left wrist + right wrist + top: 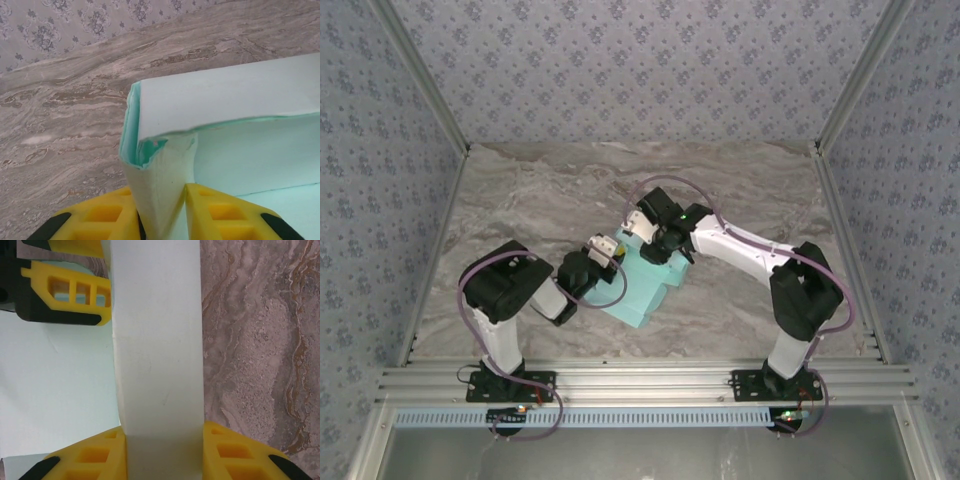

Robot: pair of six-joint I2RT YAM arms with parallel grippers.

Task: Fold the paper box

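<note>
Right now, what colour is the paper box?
Pale mint turquoise, plain and unmarked. The paper box shows best in the top external view.

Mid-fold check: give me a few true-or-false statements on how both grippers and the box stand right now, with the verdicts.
1. The left gripper is shut on card at a folded corner of the paper box. True.
2. The right gripper hangs open over bare table. False: it is shut on a card strip of the box.
3. The box lies on a grey marbled table. True.
4. The box is bright red. False: it is pale mint.
</note>
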